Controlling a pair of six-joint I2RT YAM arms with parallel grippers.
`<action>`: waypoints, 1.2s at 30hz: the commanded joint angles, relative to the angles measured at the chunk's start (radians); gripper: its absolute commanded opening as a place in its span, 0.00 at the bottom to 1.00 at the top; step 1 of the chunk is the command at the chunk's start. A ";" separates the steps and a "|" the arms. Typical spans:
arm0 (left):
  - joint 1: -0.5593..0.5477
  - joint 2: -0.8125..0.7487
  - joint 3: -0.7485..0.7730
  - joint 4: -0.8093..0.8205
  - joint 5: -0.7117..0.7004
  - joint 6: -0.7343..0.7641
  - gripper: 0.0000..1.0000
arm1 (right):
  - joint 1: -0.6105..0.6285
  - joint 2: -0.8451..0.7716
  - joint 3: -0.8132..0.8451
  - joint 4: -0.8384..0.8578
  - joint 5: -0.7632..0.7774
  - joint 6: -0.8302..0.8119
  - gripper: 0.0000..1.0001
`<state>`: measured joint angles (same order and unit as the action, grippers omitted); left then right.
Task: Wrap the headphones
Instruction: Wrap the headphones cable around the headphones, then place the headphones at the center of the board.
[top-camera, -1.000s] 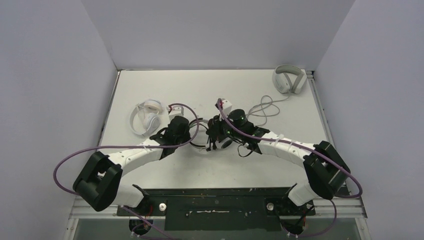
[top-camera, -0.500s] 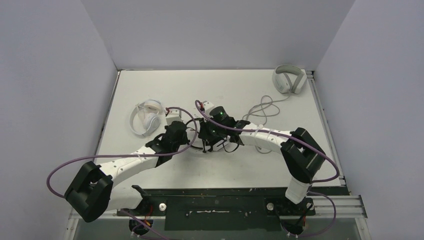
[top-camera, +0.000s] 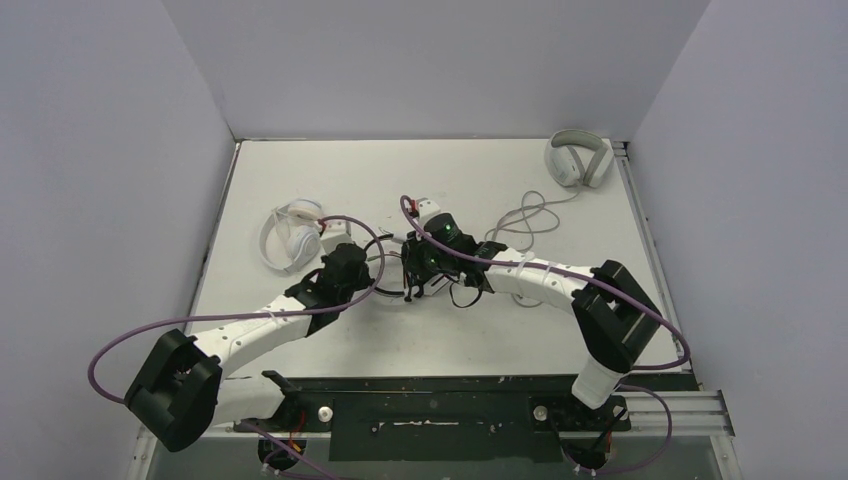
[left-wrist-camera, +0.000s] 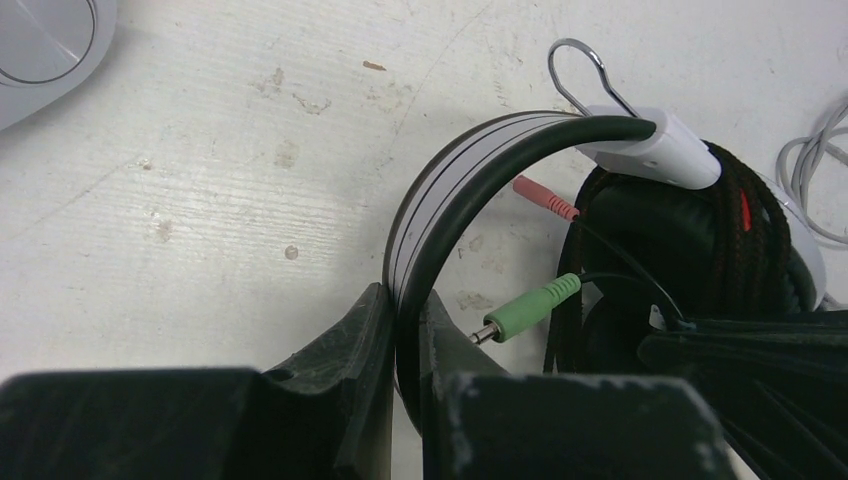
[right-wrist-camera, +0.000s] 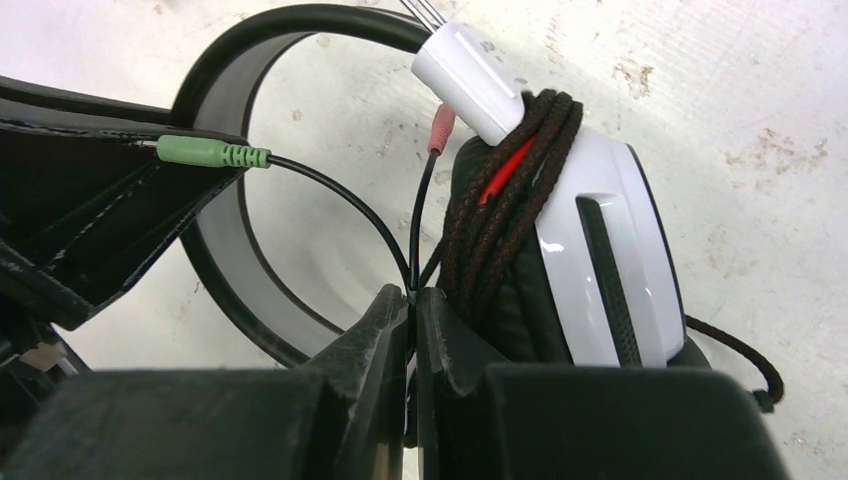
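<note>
Black braided cable (right-wrist-camera: 535, 140) is wound round the ear cup of the black-and-white headset (right-wrist-camera: 600, 260) in the middle of the bench (top-camera: 330, 180). Its headband (left-wrist-camera: 440, 170) is clamped by the left gripper (left-wrist-camera: 400, 300), and the thin plug lead (right-wrist-camera: 418, 220) is pinched by the right gripper (right-wrist-camera: 412, 300). If the lead is tugged sideways, the coils could be dragged off.

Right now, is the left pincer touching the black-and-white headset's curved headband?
Touching. Left wrist view: the left pincer is clamped on the black-and-white headset's curved headband, no gap either side.
</note>
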<state>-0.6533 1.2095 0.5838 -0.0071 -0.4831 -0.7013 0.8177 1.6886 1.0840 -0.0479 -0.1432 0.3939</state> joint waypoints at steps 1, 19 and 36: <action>0.010 -0.050 0.017 0.045 0.005 -0.085 0.00 | -0.045 -0.018 0.023 -0.065 0.177 -0.007 0.00; 0.112 -0.074 0.010 0.051 0.126 -0.119 0.00 | -0.054 -0.050 0.000 -0.051 0.211 0.015 0.00; -0.065 0.029 0.100 0.148 0.106 0.074 0.00 | -0.014 0.087 0.153 -0.066 0.087 -0.065 0.00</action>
<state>-0.6876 1.2434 0.6281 -0.0162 -0.5320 -0.6350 0.8223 1.7634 1.2118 -0.1925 -0.0685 0.3691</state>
